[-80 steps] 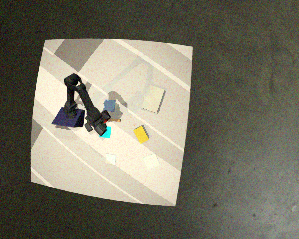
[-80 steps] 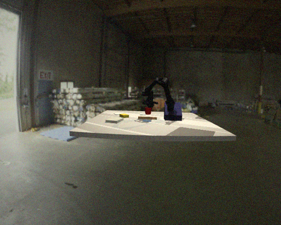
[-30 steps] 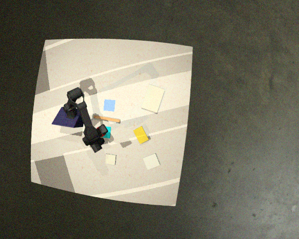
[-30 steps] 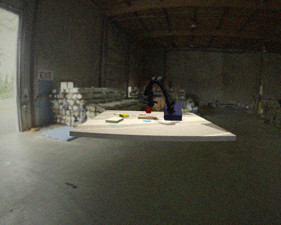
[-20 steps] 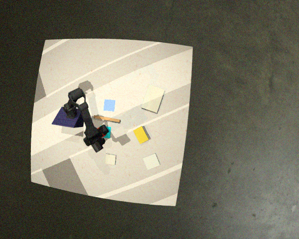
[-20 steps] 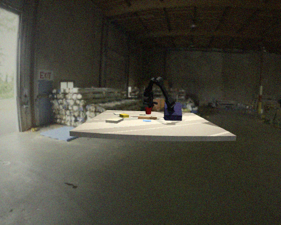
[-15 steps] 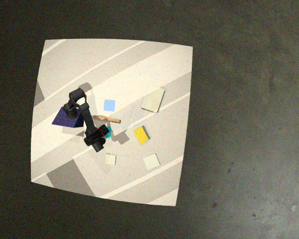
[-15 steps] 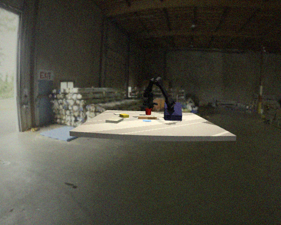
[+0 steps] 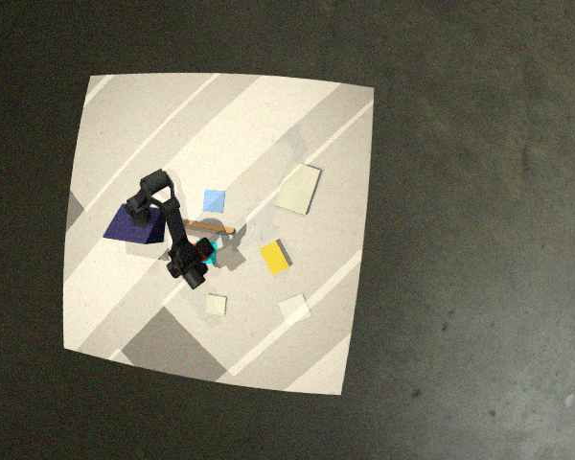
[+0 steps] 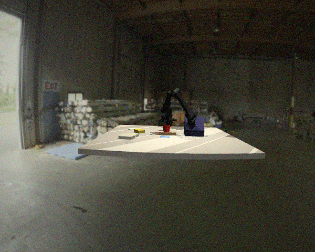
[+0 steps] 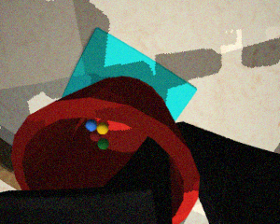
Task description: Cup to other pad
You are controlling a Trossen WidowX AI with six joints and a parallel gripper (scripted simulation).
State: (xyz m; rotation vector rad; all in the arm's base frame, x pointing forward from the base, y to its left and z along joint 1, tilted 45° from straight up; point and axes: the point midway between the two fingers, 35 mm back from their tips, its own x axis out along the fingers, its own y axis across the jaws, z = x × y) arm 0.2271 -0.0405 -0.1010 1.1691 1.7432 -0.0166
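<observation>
Wrist view: the red cup (image 11: pixel 105 149) fills the lower left of the frame, with a blue marble (image 11: pixel 91 126), a yellow marble (image 11: pixel 103 129) and a green marble (image 11: pixel 103 145) resting together inside it. The gripper (image 11: pixel 149 175) is closed almost fully on the cup rim, one black finger (image 11: pixel 147 168) inside the cup against its wall. The cup overlaps the near corner of the cyan pad (image 11: pixel 124 71), which lies flat on the surface (image 11: pixel 177 13); contact between cup and pad cannot be determined.

Exterior view: the cup (image 10: pixel 166 128) stands upright below the gripper (image 10: pixel 167 122), low over the surface (image 10: pixel 166 147), just behind the wooden bar (image 10: pixel 165 133).

Top view: the cyan pad (image 9: pixel 211 252) is mostly covered by the arm (image 9: pixel 178 238). The light blue pad (image 9: pixel 213 200) lies beyond the wooden bar (image 9: pixel 208 226), apart from the cup. The yellow block (image 9: pixel 274 257) sits near the cyan pad.
</observation>
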